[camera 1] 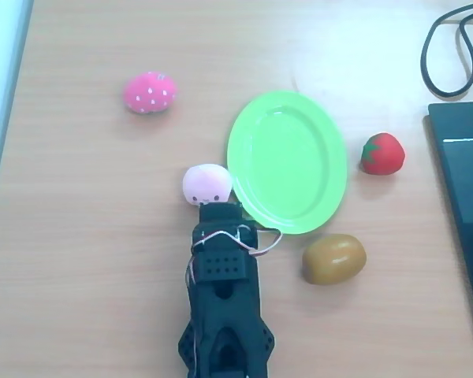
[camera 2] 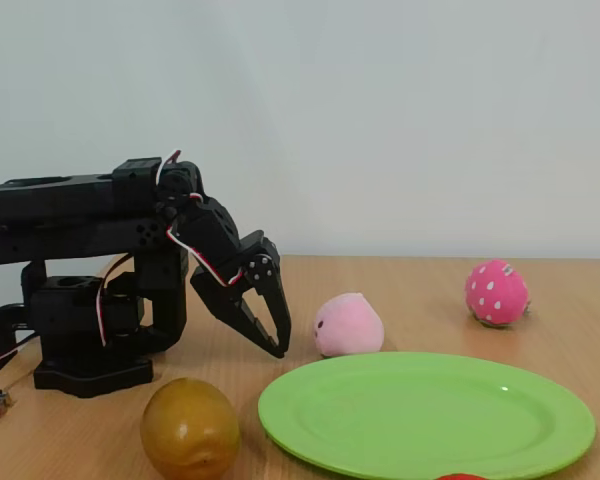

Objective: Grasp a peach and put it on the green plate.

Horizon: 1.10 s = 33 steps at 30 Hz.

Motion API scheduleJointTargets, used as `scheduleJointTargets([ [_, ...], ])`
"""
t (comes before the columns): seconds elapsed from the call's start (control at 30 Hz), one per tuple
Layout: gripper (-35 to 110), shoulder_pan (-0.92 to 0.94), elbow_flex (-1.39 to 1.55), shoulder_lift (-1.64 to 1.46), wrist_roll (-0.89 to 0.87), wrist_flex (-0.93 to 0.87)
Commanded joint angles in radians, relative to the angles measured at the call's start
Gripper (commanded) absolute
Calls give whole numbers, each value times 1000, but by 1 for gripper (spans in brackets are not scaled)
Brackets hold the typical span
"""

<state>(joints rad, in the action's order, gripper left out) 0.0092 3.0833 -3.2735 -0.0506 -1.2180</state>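
Peach, small pale-pink plush ball [camera 1: 207, 183], frame centre | looks light, squashy; I'd pinch its round middle | black claw [camera 2: 271, 330] nearly closed, empty, just beside it

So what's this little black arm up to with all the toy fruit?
The black arm's gripper hangs just short of the pale pink peach, holding nothing. The peach sits on the table by the rim of the green plate, which has nothing on it. A pink strawberry, a red strawberry and a brown fruit lie around untouched.
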Motion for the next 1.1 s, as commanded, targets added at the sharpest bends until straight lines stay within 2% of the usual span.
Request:
scheduleJointTargets([
  [0.0,-8,-20,18,-20,-8,-17],
  [1.07,-8,-15,-6,-6,-17,-14],
])
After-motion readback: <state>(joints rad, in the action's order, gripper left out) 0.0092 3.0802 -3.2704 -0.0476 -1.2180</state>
